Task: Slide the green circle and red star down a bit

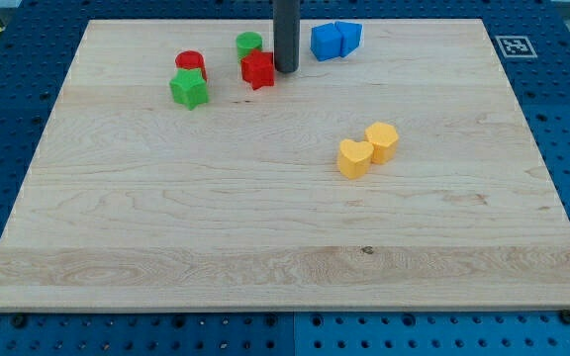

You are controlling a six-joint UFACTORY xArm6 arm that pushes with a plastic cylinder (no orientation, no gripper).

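The green circle (249, 44) sits near the view's top, left of centre. The red star (257, 70) lies just below it, touching or nearly touching it. My tip (285, 68) is at the end of the dark rod, just right of the red star and close to its right edge. The tip is below and right of the green circle.
A red circle (190, 63) and a green star (189, 89) sit together left of the pair. Two blue blocks (335, 40) lie right of the rod. Two yellow blocks (368, 149) lie right of the wooden board's (166, 227) centre.
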